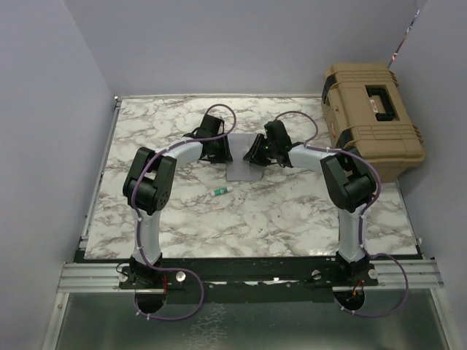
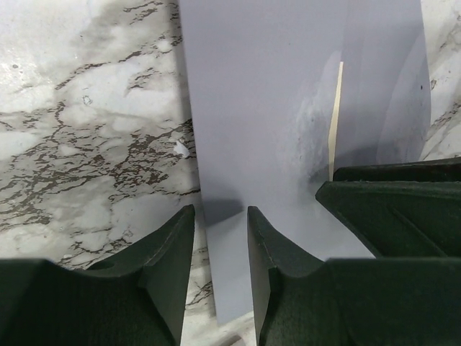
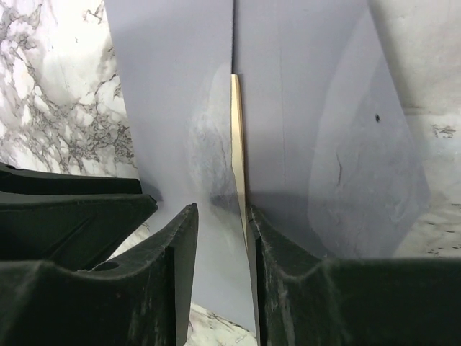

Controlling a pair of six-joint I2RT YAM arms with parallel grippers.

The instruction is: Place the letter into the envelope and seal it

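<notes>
Right wrist view: my right claw [image 3: 221, 213] stands parted astride the letter [image 3: 237, 130], a tan sliver inside the envelope [image 3: 173, 86]. My left claw [image 2: 220, 210] is parted too. Any sideways nudge on the worktop [image 2: 86, 144] might crease it or drag it out.

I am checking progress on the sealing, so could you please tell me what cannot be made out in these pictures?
The letter: both wrist views show only a thin tan edge; the envelope hides the rest.
The envelope, top view: partly covered by the left hand and right hand, so its seal cannot be judged.
A small green-white object, top view: too small to identify.
</notes>
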